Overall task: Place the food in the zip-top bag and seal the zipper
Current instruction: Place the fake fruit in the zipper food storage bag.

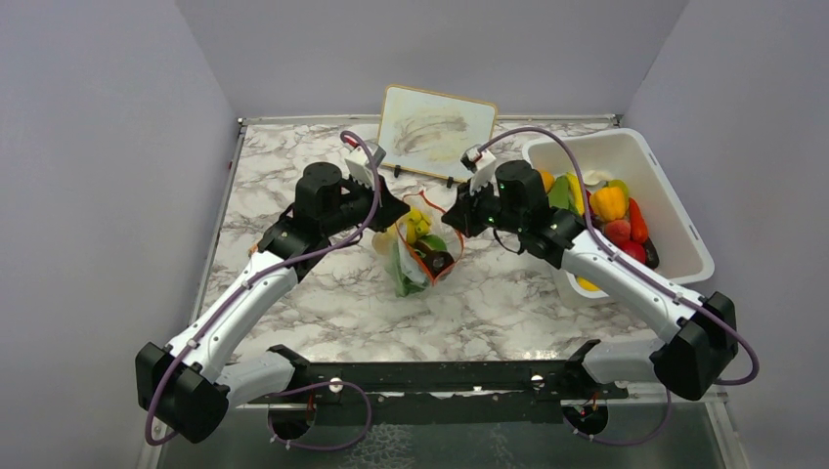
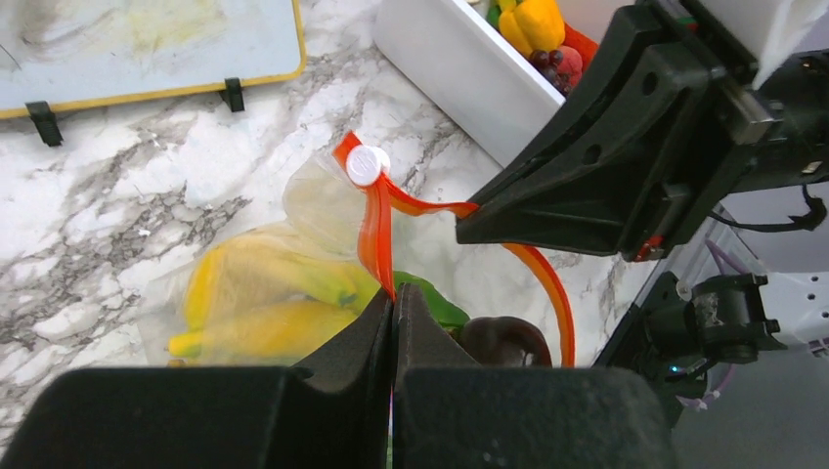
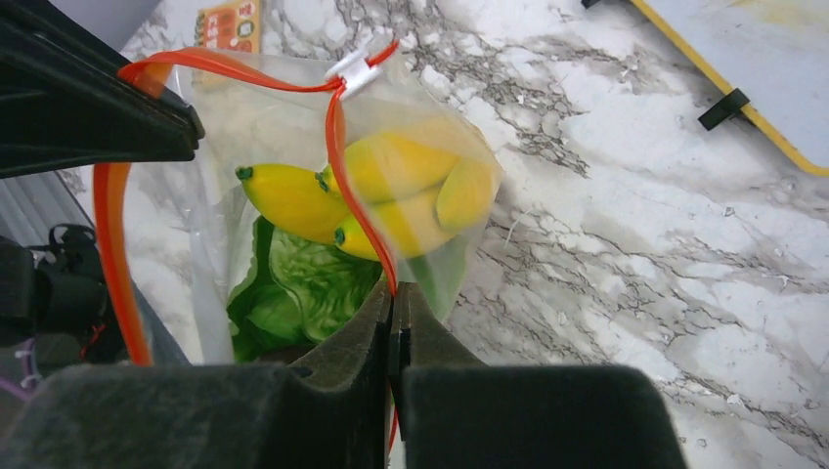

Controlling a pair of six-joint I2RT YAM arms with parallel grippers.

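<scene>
The left hand (image 2: 394, 327) is pinched shut on the zipper (image 2: 374, 230). The right hand (image 3: 394, 332) is clamped on the same strip, and the bag (image 3: 254, 117) sags between them over the desk (image 1: 508, 303), with bananas (image 3: 293, 200) and lettuce (image 3: 303, 288) inside. The mouth gapes, so I reckon a hard pull could slip the strip free or tip food out. The orange card (image 3: 230, 21) beside the bag has print too small to read.
</scene>
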